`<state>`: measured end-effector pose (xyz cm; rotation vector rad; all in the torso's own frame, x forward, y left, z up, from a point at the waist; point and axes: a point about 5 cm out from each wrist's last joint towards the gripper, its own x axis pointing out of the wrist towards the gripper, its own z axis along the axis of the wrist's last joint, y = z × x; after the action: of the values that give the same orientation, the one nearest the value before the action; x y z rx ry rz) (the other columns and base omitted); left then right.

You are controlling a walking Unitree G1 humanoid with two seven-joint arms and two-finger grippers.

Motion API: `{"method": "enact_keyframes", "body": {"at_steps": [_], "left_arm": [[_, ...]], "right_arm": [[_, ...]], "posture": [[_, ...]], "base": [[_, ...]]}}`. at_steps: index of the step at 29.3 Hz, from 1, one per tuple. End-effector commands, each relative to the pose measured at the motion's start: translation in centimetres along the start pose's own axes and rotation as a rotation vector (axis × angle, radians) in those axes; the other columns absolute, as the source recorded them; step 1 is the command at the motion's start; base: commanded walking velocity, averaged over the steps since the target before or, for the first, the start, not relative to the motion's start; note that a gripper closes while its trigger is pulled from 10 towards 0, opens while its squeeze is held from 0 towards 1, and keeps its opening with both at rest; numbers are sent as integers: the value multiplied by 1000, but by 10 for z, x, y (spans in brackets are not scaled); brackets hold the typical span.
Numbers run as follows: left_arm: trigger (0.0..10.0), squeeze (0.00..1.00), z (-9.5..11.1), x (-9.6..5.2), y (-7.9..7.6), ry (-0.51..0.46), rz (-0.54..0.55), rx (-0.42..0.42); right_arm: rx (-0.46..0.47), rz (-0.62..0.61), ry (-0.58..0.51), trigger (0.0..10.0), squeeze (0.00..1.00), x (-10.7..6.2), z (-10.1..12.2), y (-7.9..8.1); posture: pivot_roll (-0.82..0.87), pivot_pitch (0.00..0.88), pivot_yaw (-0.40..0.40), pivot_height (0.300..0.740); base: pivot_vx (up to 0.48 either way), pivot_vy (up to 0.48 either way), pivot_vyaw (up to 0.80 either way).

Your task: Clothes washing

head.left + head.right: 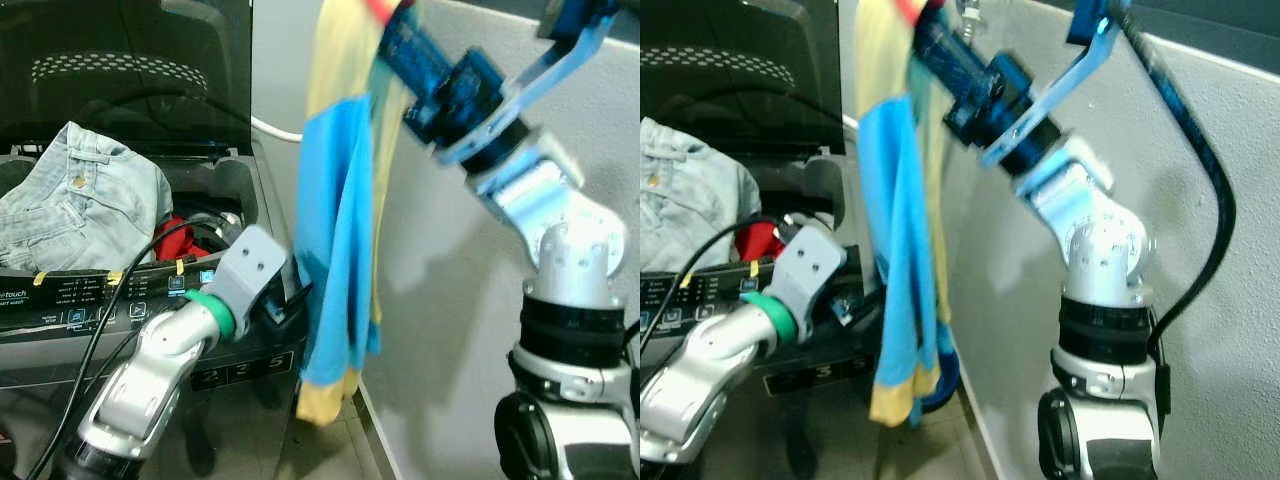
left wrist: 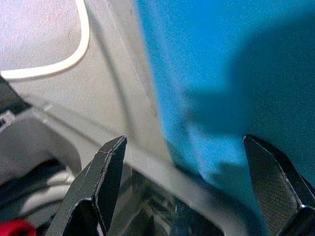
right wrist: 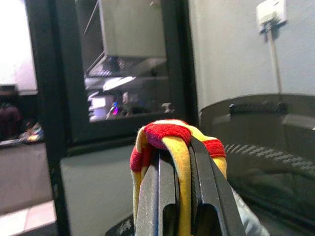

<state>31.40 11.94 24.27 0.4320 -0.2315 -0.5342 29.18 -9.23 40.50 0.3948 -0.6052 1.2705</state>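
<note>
Item: yellow and blue garment (image 1: 338, 230). Held high in my right jaws (image 3: 181, 162), which are clamped on its red-trimmed yellow edge; the cloth hangs straight down beside the grey wall (image 1: 450, 300), its lower hem well above the floor, just to the right of the washing machine (image 1: 150, 300).

Item: my left jaws (image 2: 197, 182). Spread wide, holding nothing, raised at the machine's right front corner and pointed at the hanging blue cloth, close to it; whether they touch it I cannot tell.

Item: washing machine, top-loading, lid (image 1: 130, 70) standing up. Pale denim jeans (image 1: 80, 205) lie heaped across the opening's left side; something red (image 1: 185, 235) shows in the tub under them. Control panel (image 1: 100, 295) along the front edge.

Item: white cable (image 1: 275, 130) on the wall behind the machine. Black cable (image 1: 120, 300) running over the panel towards my left arm.
</note>
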Motion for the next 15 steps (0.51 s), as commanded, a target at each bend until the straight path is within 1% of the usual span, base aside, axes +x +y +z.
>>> {"method": "enact_keyframes", "body": {"at_steps": [1, 2, 3, 4, 6, 7, 10, 11, 12, 13, 14, 15], "left_arm": [[10000, 1000, 4, 3, -7, -43, -44, -13], [10000, 1000, 4, 3, -7, -43, -44, -13], [10000, 1000, 8, 5, -13, -79, -89, -39], [10000, 1000, 8, 5, -13, -79, -89, -39], [10000, 1000, 10, 7, -28, -114, -203, -91], [10000, 1000, 10, 7, -28, -114, -203, -91], [10000, 1000, 7, 5, -42, -121, -313, -145], [10000, 1000, 7, 5, -42, -121, -313, -145], [10000, 1000, 7, 3, -47, -119, -366, -169], [10000, 1000, 6, 1, -48, -106, -388, -159], [10000, 1000, 6, 1, -48, -106, -388, -159], [10000, 1000, 3, 1, -45, -76, -372, -131]], "right_arm": [[-18, 69, 0, 10000, 0, 0, 3, 11], [-18, 69, 0, 10000, 0, 0, 3, 11], [-8, 72, 18, 10000, 0, -1, -1, 12], [-8, 72, 18, 10000, 0, -1, -1, 12], [17, 75, 39, 10000, 0, -3, -5, 14], [17, 75, 39, 10000, 0, -3, -5, 14], [37, 84, 49, 10000, 0, -4, -6, 15], [37, 84, 49, 10000, 0, -4, -6, 15], [39, 90, 53, 10000, 0, -4, -6, 16], [36, 94, 61, 10000, 0, -5, -7, 16], [36, 94, 61, 10000, 0, -5, -7, 16], [29, 93, 70, 10000, 0, -6, -9, 16]], "posture": [[85, 0, -42, 740], [85, 0, -42, 740], [84, 0, -42, 740], [84, 0, -42, 740], [82, 0, -44, 740], [82, 0, -44, 740], [80, 0, -42, 740], [80, 0, -42, 740], [80, 0, -42, 740], [81, 0, -40, 740], [81, 0, -40, 740], [82, 0, -37, 740]], "base": [[0, 0, 0], [0, 0, 0], [0, 0, 0], [0, 0, 0], [0, 0, 0], [0, 0, 0], [0, 0, 0], [0, 0, 0], [0, 0, 0], [0, 0, 0], [0, 0, 0], [0, 0, 0]]}}
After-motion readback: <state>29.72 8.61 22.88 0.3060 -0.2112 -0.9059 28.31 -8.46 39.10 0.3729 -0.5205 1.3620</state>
